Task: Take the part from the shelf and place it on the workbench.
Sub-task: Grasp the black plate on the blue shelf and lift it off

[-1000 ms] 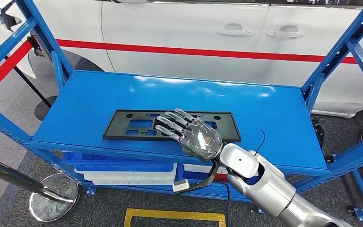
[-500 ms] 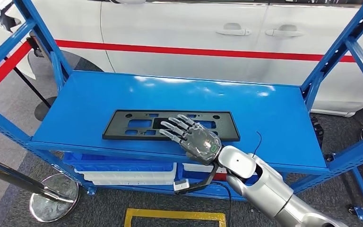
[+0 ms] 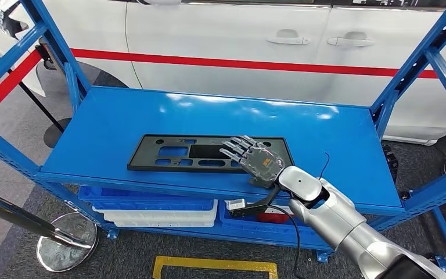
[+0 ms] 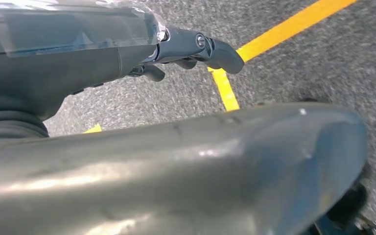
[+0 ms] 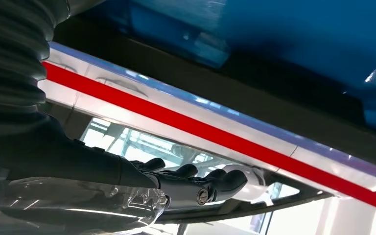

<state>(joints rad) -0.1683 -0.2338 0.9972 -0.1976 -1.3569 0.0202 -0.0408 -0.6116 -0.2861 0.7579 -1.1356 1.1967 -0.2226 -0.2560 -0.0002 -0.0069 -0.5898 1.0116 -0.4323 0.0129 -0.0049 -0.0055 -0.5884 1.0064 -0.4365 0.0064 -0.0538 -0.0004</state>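
A flat black plastic part (image 3: 174,152) with several cut-outs lies near the front edge of the blue shelf (image 3: 122,116). My right hand (image 3: 255,160) lies over the part's right end, fingers stretched out and apart, palm down. Whether the fingers touch the part I cannot tell. In the right wrist view the right hand (image 5: 196,183) reaches along the dark edge of the part (image 5: 254,93), holding nothing. My left hand (image 4: 191,46) hangs over the grey floor with fingers loosely bent and nothing in them.
A white car (image 3: 238,35) with a red barrier belt in front of it stands close behind the shelf. Blue uprights (image 3: 406,75) frame both ends. Blue and white bins (image 3: 151,206) sit on the lower level. A chrome stanchion base (image 3: 64,247) and yellow floor tape (image 3: 215,267) lie in front.
My right hand has slid right along the part to its right end and turned slightly. The part has not moved.
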